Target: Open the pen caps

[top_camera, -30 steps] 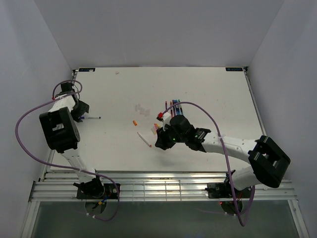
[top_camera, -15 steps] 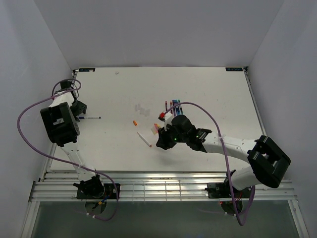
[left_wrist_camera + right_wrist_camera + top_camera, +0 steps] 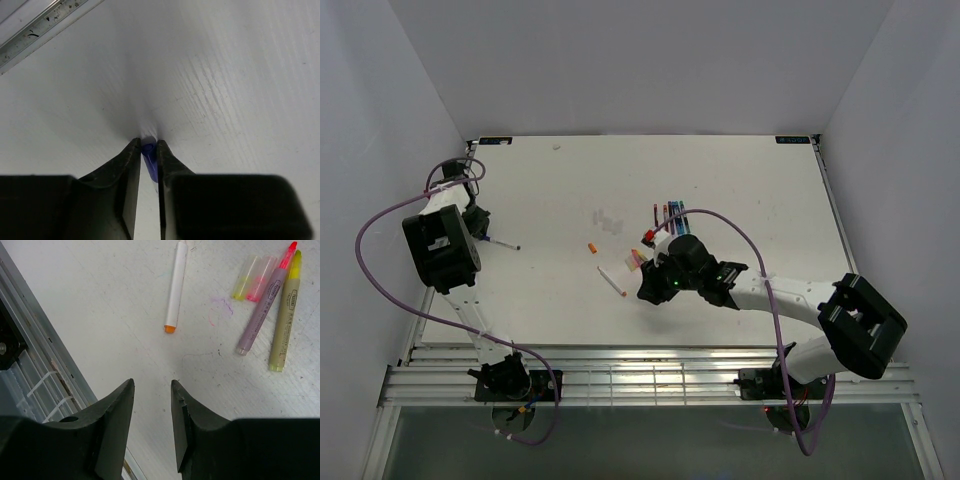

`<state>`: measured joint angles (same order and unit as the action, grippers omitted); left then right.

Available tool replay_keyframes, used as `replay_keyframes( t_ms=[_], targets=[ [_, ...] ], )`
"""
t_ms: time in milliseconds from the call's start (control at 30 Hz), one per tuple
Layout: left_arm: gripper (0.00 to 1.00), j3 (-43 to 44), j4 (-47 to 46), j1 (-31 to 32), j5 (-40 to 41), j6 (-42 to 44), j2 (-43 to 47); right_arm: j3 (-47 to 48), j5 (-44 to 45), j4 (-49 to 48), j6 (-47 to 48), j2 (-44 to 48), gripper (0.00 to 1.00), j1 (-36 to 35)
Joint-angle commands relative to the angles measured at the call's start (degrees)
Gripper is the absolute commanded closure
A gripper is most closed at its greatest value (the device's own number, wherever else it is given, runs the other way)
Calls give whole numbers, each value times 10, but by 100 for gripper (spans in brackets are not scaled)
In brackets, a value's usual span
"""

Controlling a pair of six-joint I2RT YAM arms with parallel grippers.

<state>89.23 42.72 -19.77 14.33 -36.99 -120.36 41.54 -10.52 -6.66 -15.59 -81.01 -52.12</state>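
My left gripper, lower centre of left wrist view: jaws pinched on blue pen; cap end or barrel, cannot tell. Top view puts this pen at left edge of table. My right gripper: jaws apart, empty, over bare surface; white pen upper centre, loose caps and highlighters upper right. Step, as I judge: anchoring blue pen. Next needs second grip on opposite end, straight pull along barrel.
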Motion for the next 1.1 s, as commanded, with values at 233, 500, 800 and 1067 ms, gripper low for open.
replay_keyframes(
  t_ms=[233,500,800,1067],
  targets=[
    [98,-16,-7,-3,-35,14,15,-9,-3,-22,-8,29,58,4],
    [100,-77,-61,24,-125,38,179,-8,-24,-13,-66,59,58,4],
    [100,-219,-152,152,-263,36,398,-15,-36,-67,-120,80,45,4],
    [100,-361,-217,248,-336,21,542,86,-114,-85,-131,26,41,4]
  ],
)
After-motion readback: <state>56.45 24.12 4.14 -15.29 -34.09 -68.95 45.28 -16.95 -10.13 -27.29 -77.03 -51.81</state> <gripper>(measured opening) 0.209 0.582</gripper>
